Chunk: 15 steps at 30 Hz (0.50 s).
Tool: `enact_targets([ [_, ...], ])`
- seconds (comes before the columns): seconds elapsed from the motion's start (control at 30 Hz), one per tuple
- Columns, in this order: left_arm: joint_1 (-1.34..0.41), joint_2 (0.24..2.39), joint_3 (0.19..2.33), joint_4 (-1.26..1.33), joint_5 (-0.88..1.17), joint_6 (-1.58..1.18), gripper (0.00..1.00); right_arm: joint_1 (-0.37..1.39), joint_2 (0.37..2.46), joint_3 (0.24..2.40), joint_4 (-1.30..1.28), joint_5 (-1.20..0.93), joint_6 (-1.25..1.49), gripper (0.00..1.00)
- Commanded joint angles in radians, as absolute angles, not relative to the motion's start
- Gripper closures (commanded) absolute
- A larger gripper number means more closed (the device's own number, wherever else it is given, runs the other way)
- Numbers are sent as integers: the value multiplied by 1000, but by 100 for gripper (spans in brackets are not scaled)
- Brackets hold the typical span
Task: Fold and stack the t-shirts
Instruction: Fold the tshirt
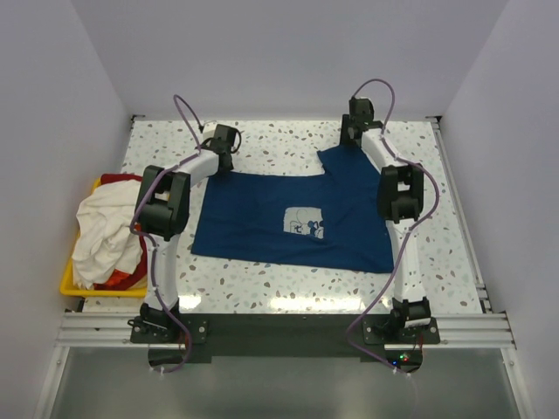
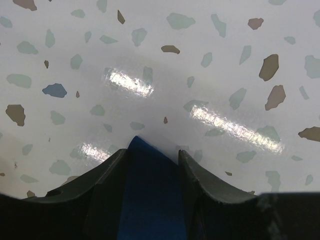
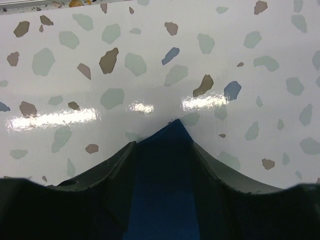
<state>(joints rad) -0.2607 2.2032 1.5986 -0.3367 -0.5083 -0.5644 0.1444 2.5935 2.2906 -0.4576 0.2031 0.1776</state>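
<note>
Between the left fingers (image 2: 107, 172) lies a far corner of the navy t-shirt (image 1: 288, 223); the right fingers (image 3: 207, 162) are closing on its other far corner. Each pair is around cloth. The shirt lies flat on the surface (image 1: 288, 144), unfolded. The remaining t-shirts (image 1: 105, 231) wait heaped in the yellow bin (image 1: 74, 284), well apart. Judged: folding barely begun; stacking remains.

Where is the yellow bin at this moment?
In the top view the yellow bin sits at the left edge of the table, beside the left arm, left of the navy blue shirt, holding the white shirt.
</note>
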Motion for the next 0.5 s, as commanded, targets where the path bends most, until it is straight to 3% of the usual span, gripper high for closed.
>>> enact_targets([
  [0.0,-253,2191,1603,-298,-505,-545,51,150,2608,2333,-486,248,143,51],
  [0.17,-253,2187,1603,-299,-503,-543,51,152,2615,2336,-499,261,135,56],
  [0.4,-253,2174,1605,-296,-503,-540,50,152,2573,2303,-479,244,155,86],
  [0.47,-253,2169,1605,-291,-505,-535,50,152,2559,2277,-459,235,161,90],
])
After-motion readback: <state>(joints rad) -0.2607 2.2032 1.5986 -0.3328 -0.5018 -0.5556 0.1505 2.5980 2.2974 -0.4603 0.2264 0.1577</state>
